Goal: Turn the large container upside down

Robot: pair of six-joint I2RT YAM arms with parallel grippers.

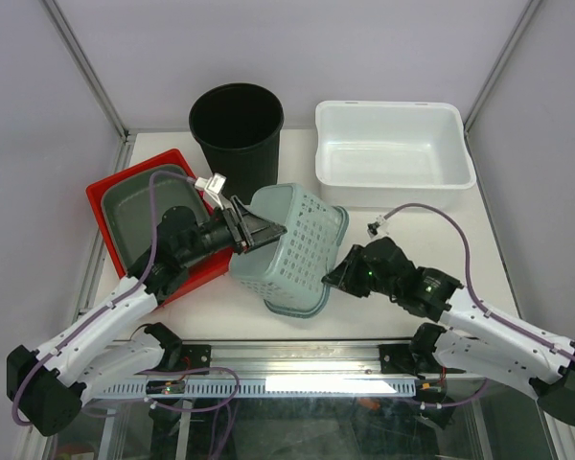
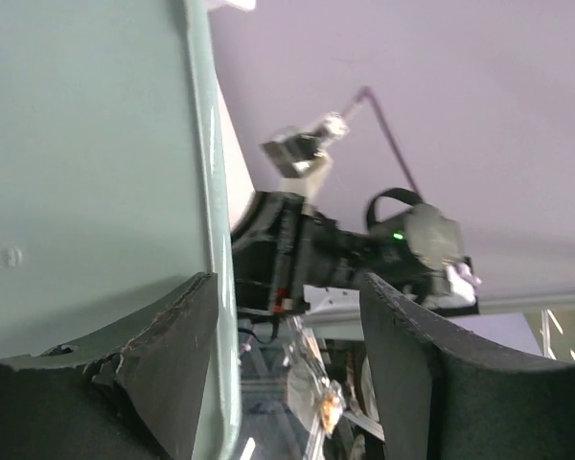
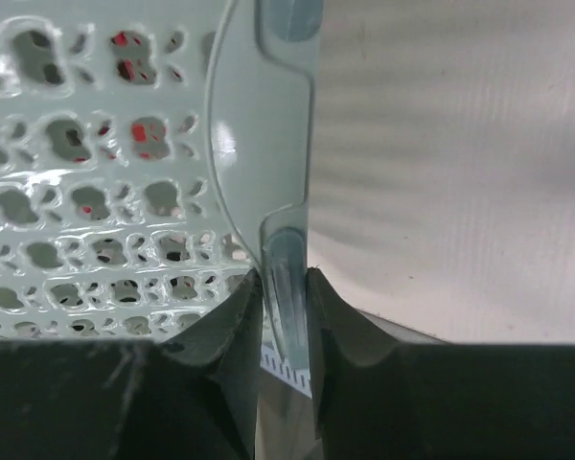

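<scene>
Pale green perforated plastic: one basket [image 1: 297,254], taken to be the large container. It sits mid-surface [image 1: 412,287], between my two arms, and is tipped onto its side rather than upright.

- Lie: the solid base appears to face away and to my left. The mouth and its thick rim [image 3: 287,259] face my right arm and the near edge. The long axis runs slantwise between the two grippers.
- Right gripper [image 1: 333,278]: closed to a narrow pinch on the rim, with fingers [image 3: 235,316] pressed on either side of the thin lip. Grip firm.
- Left gripper [image 1: 252,233]: at the far-left end, jaws parted and straddling the edge of the base. One pad sits against the wall and the other stands clear of it, so this end is not clamped.
- Judgement: both arms reach it, one at each end. The rest of the turn hinges on the right-hand rim going on over, with the left end steadying.
- Nearby, apart from the work: black bin [image 1: 236,125], white tub [image 1: 393,107], red tray [image 1: 101,192] holding a grey-green tray [image 1: 139,216].
</scene>
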